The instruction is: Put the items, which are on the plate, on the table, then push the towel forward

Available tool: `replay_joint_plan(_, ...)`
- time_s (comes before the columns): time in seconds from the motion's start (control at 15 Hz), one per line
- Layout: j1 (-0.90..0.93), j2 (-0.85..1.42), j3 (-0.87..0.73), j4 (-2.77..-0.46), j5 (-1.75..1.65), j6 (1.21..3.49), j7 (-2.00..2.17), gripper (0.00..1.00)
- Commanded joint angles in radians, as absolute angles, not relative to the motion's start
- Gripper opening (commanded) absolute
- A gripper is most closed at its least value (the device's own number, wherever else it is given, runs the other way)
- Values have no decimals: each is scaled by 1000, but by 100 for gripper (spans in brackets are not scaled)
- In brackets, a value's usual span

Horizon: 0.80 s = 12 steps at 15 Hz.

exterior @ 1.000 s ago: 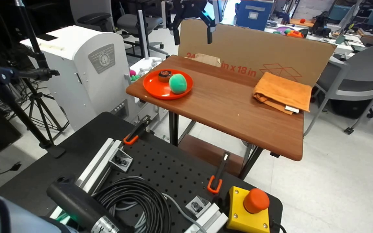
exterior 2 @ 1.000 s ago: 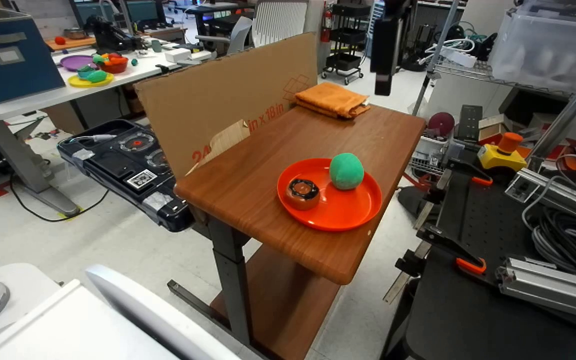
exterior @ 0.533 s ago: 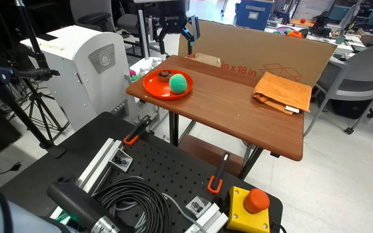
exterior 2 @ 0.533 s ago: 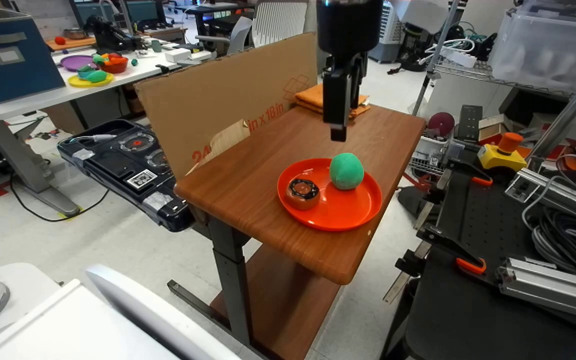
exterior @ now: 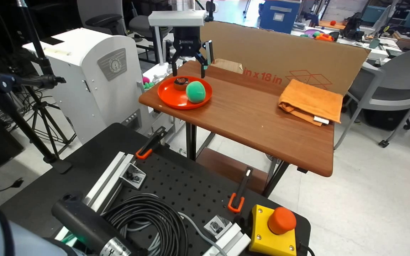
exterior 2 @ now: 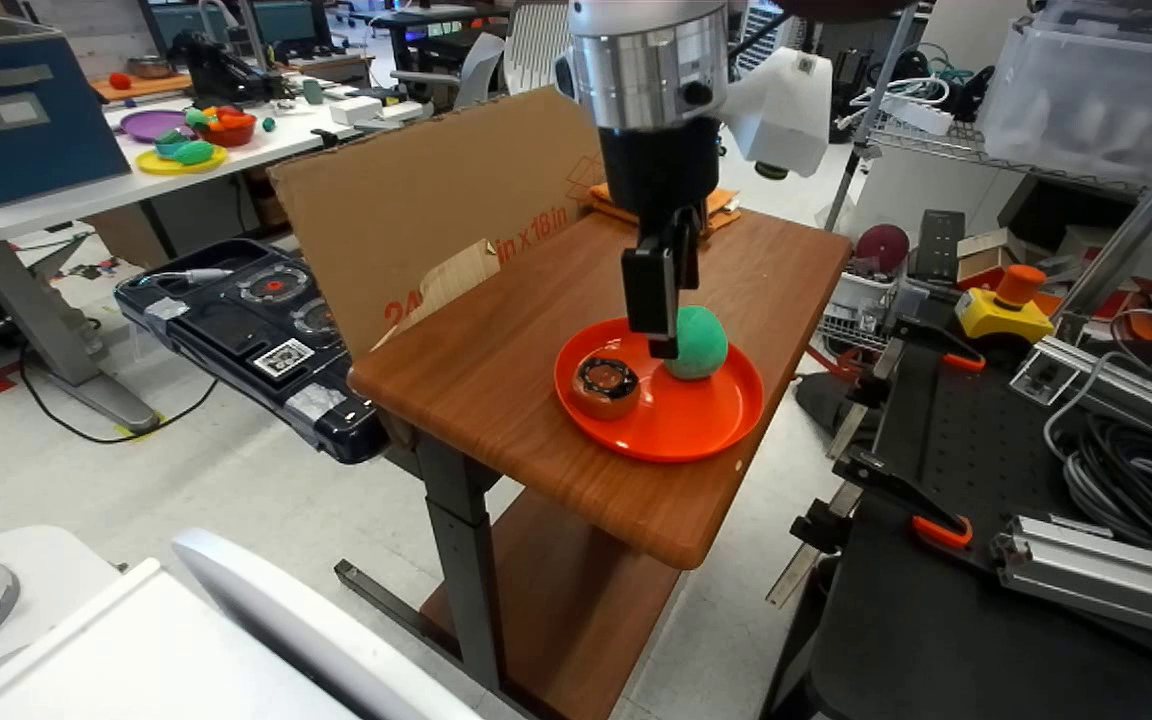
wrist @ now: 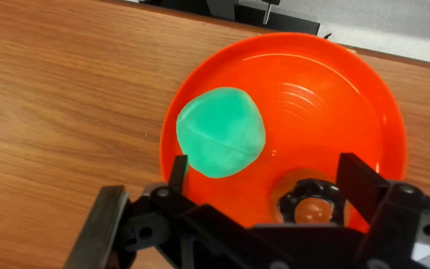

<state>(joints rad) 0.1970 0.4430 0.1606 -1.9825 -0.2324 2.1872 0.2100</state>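
Ideally, the spread, empty gripper (exterior: pixel 189 74) should first be centred over the green ball (wrist: pixel 220 130), mid-frame in the wrist view, on the plate (wrist: pixel 338 123); the fingertips are a little way above the table top.

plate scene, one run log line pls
tool: open, over plate | holding: nothing | on plate: green ball, brown item | towel: folded on table
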Motion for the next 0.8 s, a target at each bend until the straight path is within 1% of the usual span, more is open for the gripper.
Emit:
replay_joint_plan(0.0, 218, 483, 143, -1938, -205, 2134, 175, 100)
replay_joint_plan(0.73, 235, 518, 94, -1910, -240, 2031, 222, 100)
